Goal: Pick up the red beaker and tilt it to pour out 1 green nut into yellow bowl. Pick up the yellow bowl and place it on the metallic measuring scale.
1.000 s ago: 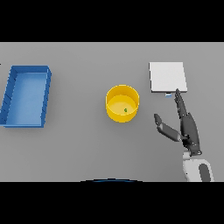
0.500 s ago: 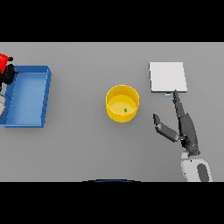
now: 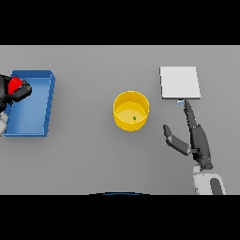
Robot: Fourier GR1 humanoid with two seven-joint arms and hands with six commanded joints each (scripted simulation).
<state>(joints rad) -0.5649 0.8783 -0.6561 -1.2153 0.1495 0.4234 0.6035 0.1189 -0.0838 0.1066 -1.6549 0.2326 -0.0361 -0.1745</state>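
Yellow bowl [image 3: 131,110] mid-table; right robot hand [image 3: 196,139] beside, fingers straight.

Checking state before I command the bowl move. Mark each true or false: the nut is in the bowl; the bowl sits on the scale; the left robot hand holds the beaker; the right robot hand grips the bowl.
1. A green nut lies in the yellow bowl. True.
2. The bowl sits on the scale. False: it stands on the table, left of the metallic scale.
3. The left robot hand holds the red beaker. True.
4. The right robot hand grips the bowl. False: it is open, apart from it.
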